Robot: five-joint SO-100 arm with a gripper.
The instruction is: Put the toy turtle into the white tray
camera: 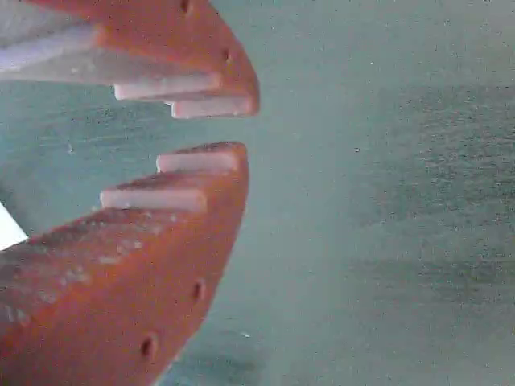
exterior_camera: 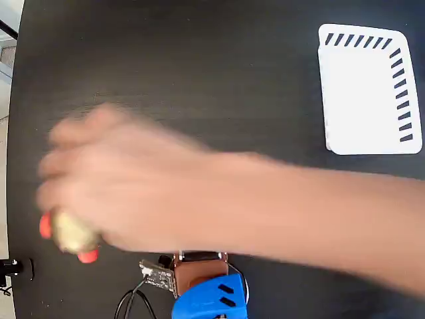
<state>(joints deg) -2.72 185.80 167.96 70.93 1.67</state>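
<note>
A blurred person's hand half-hides the toy turtle; the gripper fingers sit slightly apart, empty.

Person's hand motion-blurred, hiding part of the toy turtle. Forearm cut by right edge. Arm base cropped at bottom edge.
</note>
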